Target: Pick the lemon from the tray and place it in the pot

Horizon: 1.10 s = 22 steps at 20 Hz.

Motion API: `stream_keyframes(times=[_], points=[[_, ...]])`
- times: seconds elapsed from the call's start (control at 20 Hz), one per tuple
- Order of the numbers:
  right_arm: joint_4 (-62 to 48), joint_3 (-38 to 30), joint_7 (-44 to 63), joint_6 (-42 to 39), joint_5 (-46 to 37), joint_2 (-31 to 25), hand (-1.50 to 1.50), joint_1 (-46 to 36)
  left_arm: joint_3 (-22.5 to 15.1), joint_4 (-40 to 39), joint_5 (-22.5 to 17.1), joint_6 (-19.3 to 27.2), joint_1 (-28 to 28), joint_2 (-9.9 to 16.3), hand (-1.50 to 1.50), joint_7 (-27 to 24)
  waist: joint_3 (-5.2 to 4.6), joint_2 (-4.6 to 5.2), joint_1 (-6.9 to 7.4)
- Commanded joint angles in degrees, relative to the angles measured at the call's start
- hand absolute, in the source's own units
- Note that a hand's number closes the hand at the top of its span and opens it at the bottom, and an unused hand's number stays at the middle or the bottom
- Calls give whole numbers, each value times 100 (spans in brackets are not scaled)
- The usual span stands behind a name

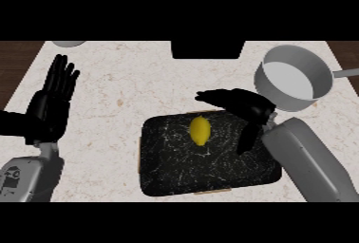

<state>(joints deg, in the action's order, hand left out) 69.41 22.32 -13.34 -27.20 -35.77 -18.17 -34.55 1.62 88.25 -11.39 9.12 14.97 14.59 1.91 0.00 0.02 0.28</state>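
Nearest, two grey forearms rising from the lower edge. At the left, left hand (51, 102) upright over the pale bench (119, 118), fingers straight and spread, holding nothing, resting well apart from everything else

Next out, black marbled tray (175, 171) lying flat on the bench, lemon (201, 130) lying on its far half, long axis running away from the robot, yellow skin fully in sight

Just right of the lemon and above the tray's far right corner, right hand (242, 107) hovering, thumb hanging down beside the fruit, fingers stretched leftward past the tray's far edge, held close together; whether any part touches the lemon, impossible to tell

Farther right, grey pot (270, 88) standing upright, handle pointing right, inside bare

Farthest, dark block (208, 49) at the bench's back edge and a pale round rim (68, 43) at the far left

By the look of things: task barely begun, reach about made, grasp not yet closed, lift, carry to the pot and release all left
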Motion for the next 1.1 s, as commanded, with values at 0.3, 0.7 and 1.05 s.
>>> stream_keyframes(times=[0.3, 0.7, 1.05], points=[[38, -39, -323, 371, -731, 698, -150, 410, 390, 161, -89, -358, -32, 82, 0, 150, 0, -2, -5], [-1010, -51, -118, 1028, -1603, 1086, -150, 156, 407, -170, 127, -381, 73, -8, 0, -37, 0, 12, 19], [-1357, -234, -354, 1235, -1879, 1477, -150, 217, 176, -12, 440, -86, 148, -435, 0, 57, 0, 2, -4]])
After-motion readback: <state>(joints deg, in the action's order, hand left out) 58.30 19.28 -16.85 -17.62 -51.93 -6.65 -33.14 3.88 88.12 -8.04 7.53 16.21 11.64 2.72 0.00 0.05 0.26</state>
